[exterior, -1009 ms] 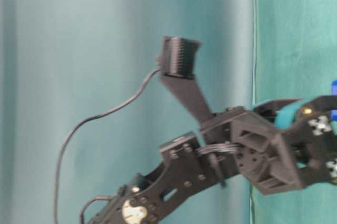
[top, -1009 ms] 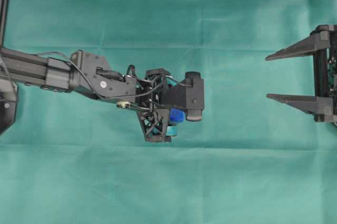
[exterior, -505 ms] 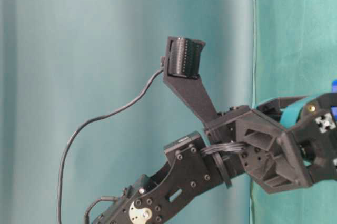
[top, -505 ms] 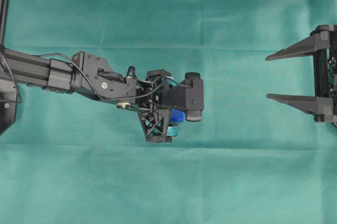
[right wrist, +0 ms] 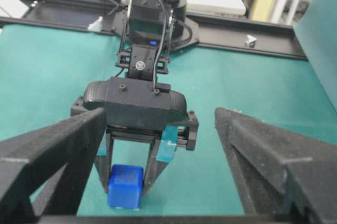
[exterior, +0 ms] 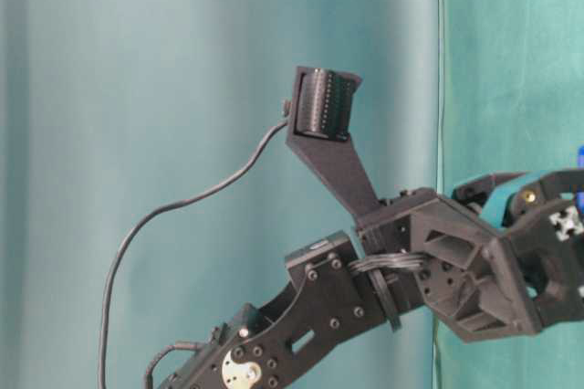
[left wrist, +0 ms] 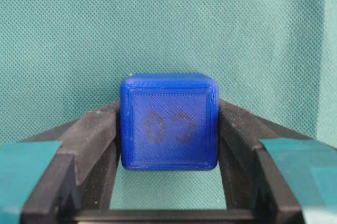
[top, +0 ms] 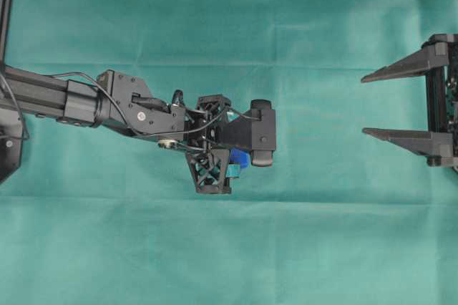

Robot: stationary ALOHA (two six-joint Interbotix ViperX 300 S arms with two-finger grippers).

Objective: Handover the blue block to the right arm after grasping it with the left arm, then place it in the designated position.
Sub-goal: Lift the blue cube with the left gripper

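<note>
Two teal-taped fingers [left wrist: 87, 145] of the left end effector [left wrist: 168, 150] are seen pressed against opposite side faces of the blue block [left wrist: 169, 121], which sits on the green cloth of the bench [left wrist: 168, 19]; the grip appears made, the lift not yet begun. The cube is judged light, rigid and smooth-walled, so slipping is the main risk. A hold low on the flat sides is judged best, with the top left exposed for the handover. Far to the right, the right end effector [top: 390, 104] is held wide and empty.
</note>
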